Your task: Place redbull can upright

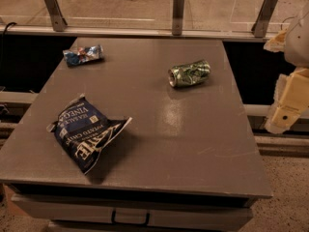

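Observation:
The redbull can (83, 55) is a small dented blue and silver can with red marks. It lies on its side near the far left corner of the grey table (159, 144). My gripper (288, 108) is at the right edge of the view, beyond the table's right side, far from the can. It holds nothing that I can see.
A dented green can (189, 73) lies on its side at the table's far right. A dark blue chip bag (84, 131) lies crumpled at the front left. A rail with metal posts (178, 13) runs behind the table.

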{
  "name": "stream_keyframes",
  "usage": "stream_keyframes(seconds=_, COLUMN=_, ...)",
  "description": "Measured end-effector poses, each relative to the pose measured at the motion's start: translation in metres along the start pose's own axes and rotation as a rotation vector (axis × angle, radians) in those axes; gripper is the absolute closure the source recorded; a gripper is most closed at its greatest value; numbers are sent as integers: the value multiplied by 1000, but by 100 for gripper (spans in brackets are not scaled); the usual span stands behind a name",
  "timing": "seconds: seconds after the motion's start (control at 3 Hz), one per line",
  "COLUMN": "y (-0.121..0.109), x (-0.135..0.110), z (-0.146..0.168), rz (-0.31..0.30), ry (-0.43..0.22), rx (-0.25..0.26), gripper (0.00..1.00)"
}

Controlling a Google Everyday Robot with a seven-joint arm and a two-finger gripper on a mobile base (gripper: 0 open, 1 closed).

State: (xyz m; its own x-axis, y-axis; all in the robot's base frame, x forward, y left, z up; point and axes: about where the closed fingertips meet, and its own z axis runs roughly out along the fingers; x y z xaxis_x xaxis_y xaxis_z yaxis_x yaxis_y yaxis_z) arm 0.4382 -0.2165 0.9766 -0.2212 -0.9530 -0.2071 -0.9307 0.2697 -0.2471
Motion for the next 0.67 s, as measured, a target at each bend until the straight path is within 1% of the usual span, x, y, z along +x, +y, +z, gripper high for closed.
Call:
stream_keyframes(seconds=0.33, y=0, x=0, z=0, rz=0, ry=0, rx=0, gripper=0)
stream_keyframes(seconds=0.67, y=-12, x=-12, z=6, rz=-17, ry=-28, rx=8, gripper=0)
